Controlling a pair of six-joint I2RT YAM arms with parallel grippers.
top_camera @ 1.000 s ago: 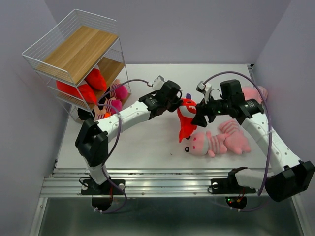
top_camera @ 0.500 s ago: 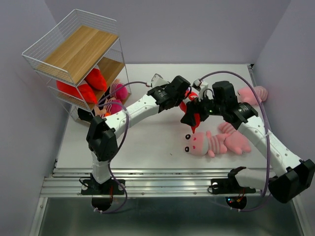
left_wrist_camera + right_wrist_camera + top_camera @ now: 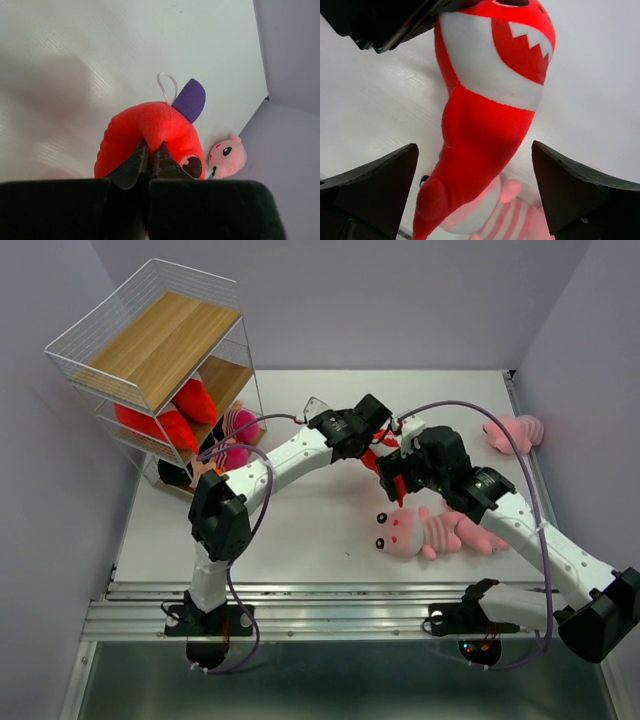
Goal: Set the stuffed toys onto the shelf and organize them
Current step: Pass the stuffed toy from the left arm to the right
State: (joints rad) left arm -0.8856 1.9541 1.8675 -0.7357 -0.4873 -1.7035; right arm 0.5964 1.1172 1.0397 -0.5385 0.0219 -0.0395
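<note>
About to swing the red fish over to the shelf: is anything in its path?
Only the right gripper, open, its fingers flanking the tail of the red fish. The left gripper pinches its head. Nothing visible lies on the table between it and the shelf.

A robot lab cell: bare grey walls [image 3: 400, 300] enclosing a white table [image 3: 300, 530].

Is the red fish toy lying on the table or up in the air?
Up in the air: the left pincer pinches the red fish, tail dangling.
</note>
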